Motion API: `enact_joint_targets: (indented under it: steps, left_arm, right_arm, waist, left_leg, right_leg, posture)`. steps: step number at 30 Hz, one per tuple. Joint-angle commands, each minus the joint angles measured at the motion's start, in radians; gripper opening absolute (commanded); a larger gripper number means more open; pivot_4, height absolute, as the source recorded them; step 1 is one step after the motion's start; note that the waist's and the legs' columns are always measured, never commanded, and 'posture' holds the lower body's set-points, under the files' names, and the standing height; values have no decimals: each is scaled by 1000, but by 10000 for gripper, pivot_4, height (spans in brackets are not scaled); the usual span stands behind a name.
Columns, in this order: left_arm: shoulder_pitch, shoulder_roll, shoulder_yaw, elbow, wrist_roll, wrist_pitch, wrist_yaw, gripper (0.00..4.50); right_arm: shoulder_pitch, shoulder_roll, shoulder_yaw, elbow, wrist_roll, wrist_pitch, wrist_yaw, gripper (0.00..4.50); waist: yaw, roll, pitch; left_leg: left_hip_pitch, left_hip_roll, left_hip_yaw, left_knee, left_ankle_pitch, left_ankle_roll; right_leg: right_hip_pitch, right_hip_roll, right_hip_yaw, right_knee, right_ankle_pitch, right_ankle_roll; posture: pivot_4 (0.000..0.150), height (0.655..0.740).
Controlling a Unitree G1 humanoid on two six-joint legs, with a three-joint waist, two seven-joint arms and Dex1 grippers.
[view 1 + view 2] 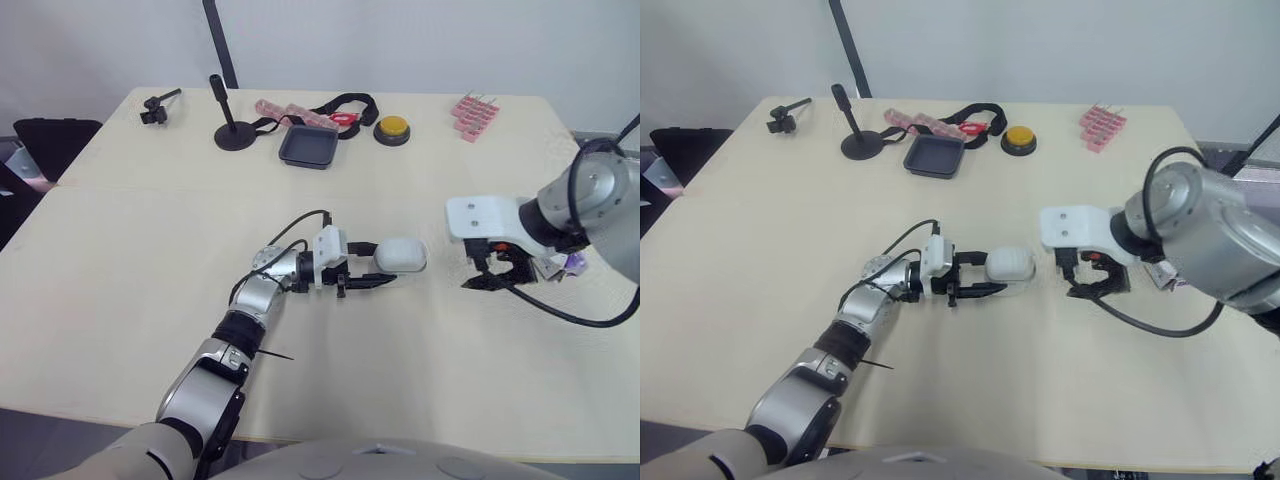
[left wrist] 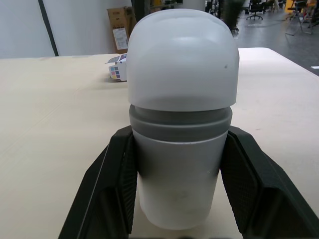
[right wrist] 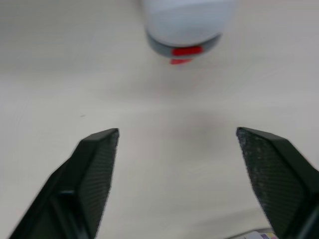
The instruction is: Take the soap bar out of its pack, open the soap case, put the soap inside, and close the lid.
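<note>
The soap case, a white rounded box with a grey band and its lid down, is held just over the table near the middle. My left gripper is shut on the soap case, with one black finger on each side of the base. A red latch shows on the end of the soap case that faces my right gripper. That gripper hovers open just to the right of the case, holding nothing. A small colourful soap pack lies behind the right wrist, partly hidden.
At the back of the table sit a black tray, a yellow button, a pink blister pack, a black stand, a black strap and a small clamp. The near side of the table is bare.
</note>
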State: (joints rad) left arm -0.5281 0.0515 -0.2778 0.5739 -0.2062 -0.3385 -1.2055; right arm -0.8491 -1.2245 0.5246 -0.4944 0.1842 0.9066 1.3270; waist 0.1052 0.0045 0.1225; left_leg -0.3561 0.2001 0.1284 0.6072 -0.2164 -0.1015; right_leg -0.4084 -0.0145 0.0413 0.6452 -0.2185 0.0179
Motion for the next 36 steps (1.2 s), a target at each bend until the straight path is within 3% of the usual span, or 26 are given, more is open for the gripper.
enact_joint_targets:
  steps: [1,9,36]
  left_arm:
    - [9,4,-5,-4,-1,7,-15,18570]
    - [14,13,-1,-11,2,10,-23,18570]
    - [25,27,1,-40,8,22,-8,18570]
  right_arm:
    - [-42,16,-98,15,19,-7,10,26469]
    - [-142,175,-192,-9,150,162,-22,512]
    - [-81,234,-77,-67,195,207,-141,181]
  waist:
    - [0,0,0]
    - [4,0,0]
    - [1,0,0]
  left_leg:
    - [0,0,0,0,0,0]
    - [-1,1,0,0,0,1]
    - [-1,-1,0,0,0,0]
  right_leg:
    - [0,0,0,0,0,0]
    - [-2,0,0,1,0,0]
    - [-2,1,0,0,0,0]
  posture:
    - [1500,7400]
    - [1500,7400]
    - [1500,7400]
